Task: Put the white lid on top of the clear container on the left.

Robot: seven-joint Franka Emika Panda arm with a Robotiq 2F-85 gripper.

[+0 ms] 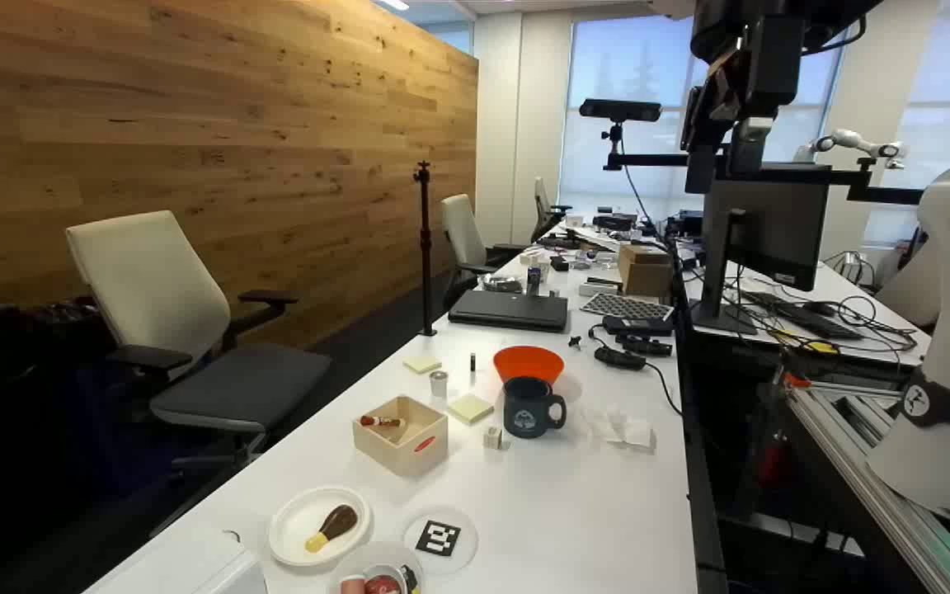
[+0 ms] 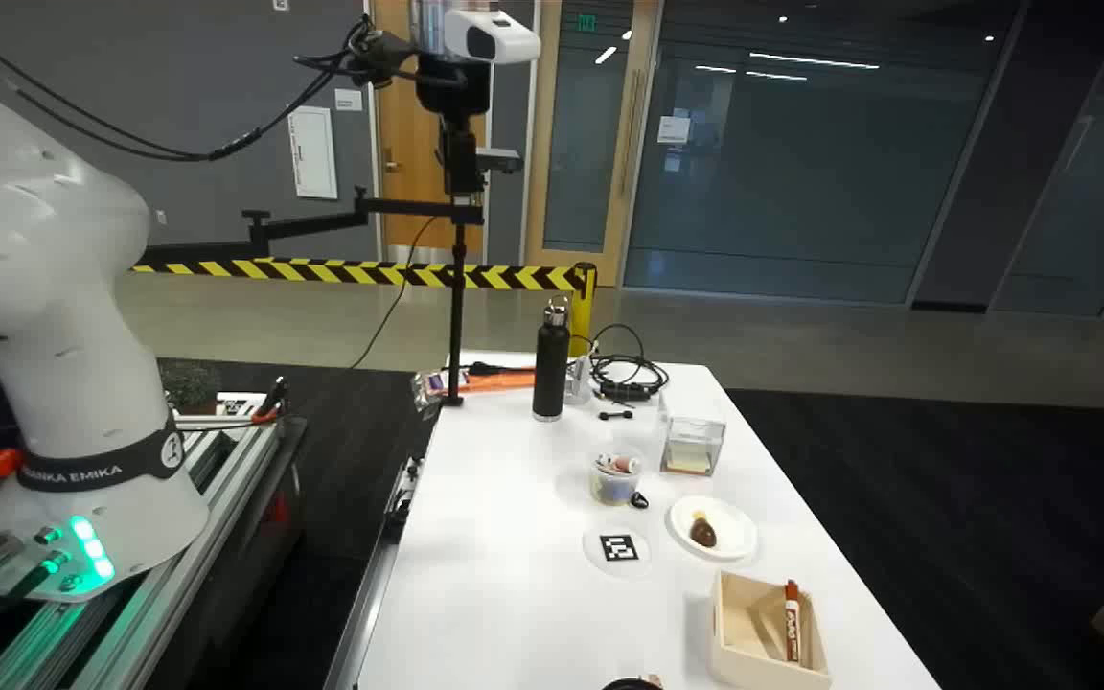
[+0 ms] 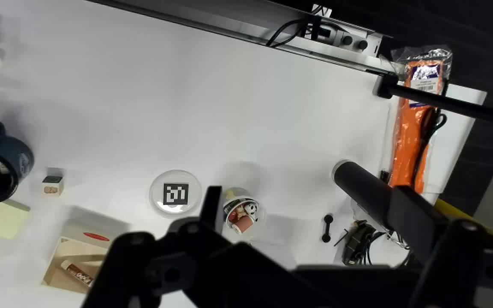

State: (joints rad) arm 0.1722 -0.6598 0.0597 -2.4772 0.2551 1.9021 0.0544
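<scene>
White table (image 3: 212, 98), round translucent lid (image 3: 175, 193).

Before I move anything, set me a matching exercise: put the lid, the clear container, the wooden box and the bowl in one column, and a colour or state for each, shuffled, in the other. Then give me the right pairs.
Things
1) Lid
2) Clear container
3) Wooden box
4) Bowl

Colours and states
A) Holding a marker
B) Orange
C) Lying flat, with a black-and-white pattern
D) Uncovered, with small items inside

Right pairs: 1-C; 2-D; 3-A; 4-B.
</scene>
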